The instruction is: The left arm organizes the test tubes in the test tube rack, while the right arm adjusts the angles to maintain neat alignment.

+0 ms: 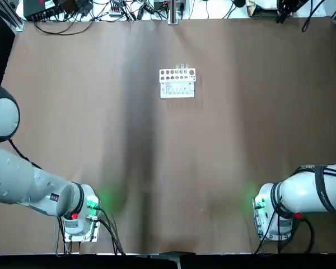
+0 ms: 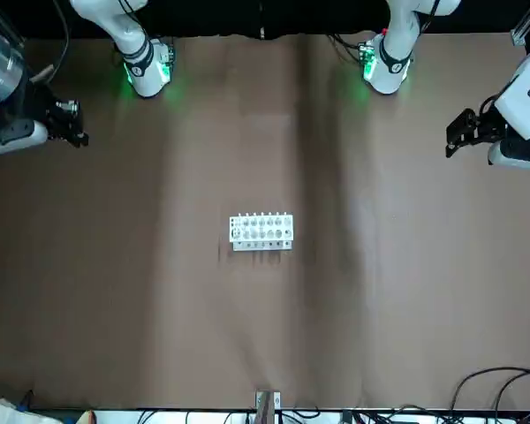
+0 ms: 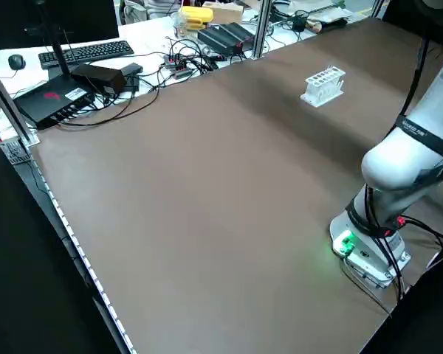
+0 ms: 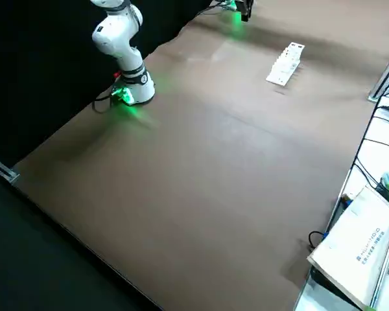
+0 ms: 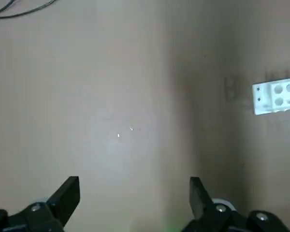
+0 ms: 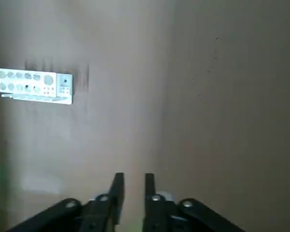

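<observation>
Left tool [image 5: 135, 203] gaping wide, right tool [image 6: 134, 198] parted narrower, both empty; rack [image 1: 177, 83] sitting upper centre overhead; approach pending, left needing to reach tubes.

A smooth, softly glossy finish is seen on the brown tabletop [image 1: 213, 134]; matt white plastic is suggested by the test tube rack [image 1: 177, 89].

Brown surface [image 1: 213, 140] here, soft shadows streaking across — and beyond it, a white desk [image 3: 159, 40] with keyboard [image 3: 88, 53], monitor [image 3: 74, 18], tangled cables [image 3: 184, 59].
</observation>
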{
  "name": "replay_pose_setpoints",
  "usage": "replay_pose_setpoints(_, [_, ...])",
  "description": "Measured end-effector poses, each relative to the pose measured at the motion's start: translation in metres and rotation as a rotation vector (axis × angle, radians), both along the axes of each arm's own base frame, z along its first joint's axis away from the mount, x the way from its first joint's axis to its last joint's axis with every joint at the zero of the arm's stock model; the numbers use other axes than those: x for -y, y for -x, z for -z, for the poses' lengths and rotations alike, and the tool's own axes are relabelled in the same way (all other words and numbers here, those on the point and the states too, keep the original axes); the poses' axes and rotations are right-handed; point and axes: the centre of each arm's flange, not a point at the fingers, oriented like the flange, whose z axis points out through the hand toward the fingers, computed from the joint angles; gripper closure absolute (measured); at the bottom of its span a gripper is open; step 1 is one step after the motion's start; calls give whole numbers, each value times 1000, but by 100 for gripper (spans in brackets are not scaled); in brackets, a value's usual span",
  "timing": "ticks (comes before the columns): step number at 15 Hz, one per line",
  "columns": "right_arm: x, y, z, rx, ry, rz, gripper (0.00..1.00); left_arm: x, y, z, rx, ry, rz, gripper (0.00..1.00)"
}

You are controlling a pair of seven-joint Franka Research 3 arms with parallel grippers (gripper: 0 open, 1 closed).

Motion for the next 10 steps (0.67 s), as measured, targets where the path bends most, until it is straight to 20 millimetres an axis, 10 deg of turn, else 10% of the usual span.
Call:
replay_pose_setpoints(7, [-1,6,5,4,28,-9,8,-4,5,1,-5,2,7,0])
replay_pose_setpoints(10, [0,7,3,6,42,-10,0,-3,5,1,-5,2,9,0])
